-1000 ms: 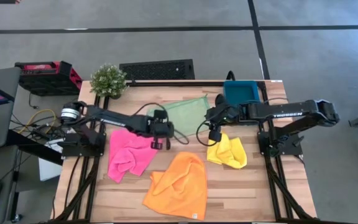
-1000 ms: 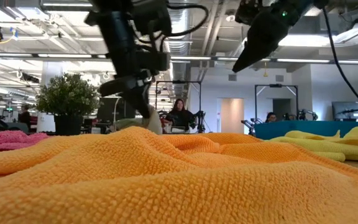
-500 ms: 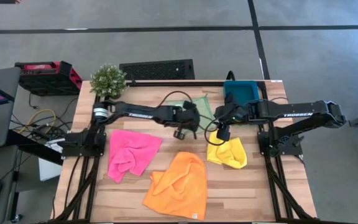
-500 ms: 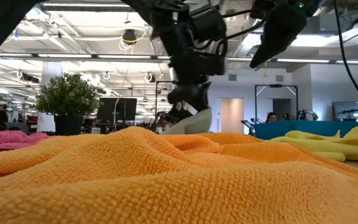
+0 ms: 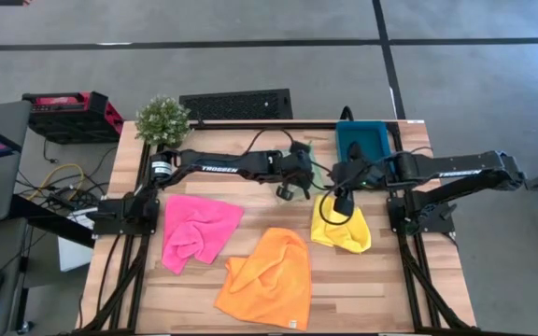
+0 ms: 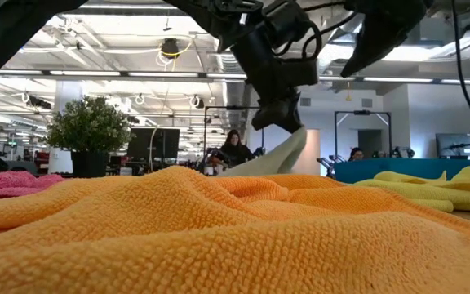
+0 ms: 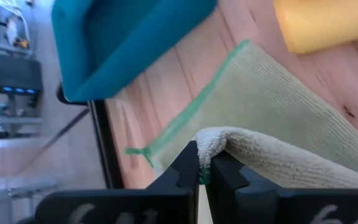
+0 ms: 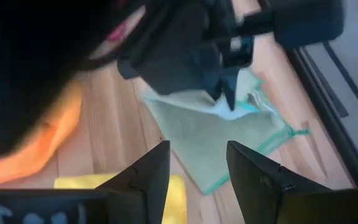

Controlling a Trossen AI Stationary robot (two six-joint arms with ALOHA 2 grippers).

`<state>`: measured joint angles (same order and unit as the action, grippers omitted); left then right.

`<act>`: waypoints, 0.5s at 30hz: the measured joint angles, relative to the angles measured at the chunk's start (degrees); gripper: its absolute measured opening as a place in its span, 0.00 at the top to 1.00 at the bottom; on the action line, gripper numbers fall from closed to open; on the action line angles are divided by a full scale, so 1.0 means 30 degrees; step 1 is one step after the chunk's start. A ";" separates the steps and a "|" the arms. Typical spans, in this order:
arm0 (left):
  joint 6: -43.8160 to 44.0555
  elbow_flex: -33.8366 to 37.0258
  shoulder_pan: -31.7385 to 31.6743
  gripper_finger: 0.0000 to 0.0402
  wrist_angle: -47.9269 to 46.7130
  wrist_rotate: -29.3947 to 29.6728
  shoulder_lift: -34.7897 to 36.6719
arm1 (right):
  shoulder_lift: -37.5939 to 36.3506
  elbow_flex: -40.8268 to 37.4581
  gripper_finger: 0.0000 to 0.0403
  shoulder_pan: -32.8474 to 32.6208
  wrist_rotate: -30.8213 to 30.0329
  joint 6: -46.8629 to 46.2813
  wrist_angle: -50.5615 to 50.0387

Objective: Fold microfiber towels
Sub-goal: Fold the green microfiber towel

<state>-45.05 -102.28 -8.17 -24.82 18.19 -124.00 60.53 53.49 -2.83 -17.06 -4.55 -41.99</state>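
Left claw: the left gripper (image 7: 199,177) is clamped tight on a corner of the green towel (image 7: 272,118), near the table's (image 5: 381,280) back edge, just beside the teal bin (image 5: 362,140).
Right claw: the right gripper (image 8: 197,165) hangs with fingers spread and nothing in them, over the near edge of the green towel, just beside the yellow towel (image 5: 342,229).
Just changed: over the last second the left arm swept from the middle of the table toward the bin, dragging the pinched corner across the towel.
Meaning: the green towel looks mid-fold, one corner carried over its own body; the fold is not yet laid down.
Against earlier frame: the green towel lay mostly spread out then, its pinched corner already lifted; now most of it is hidden under the arms.
Other towels: the pink towel (image 5: 194,231), orange towel (image 5: 269,275) and yellow one lie crumpled toward the front, unmoved.
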 joint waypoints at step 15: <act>0.0379 -0.0007 -0.0355 0.97 0.1791 0.0375 -0.0941 | -0.0014 0.0000 0.55 -0.0458 -0.0421 -0.0032 0.0130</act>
<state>-43.92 -102.30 -9.23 -19.45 19.31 -126.82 60.49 53.49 -4.21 -18.33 -4.64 -41.60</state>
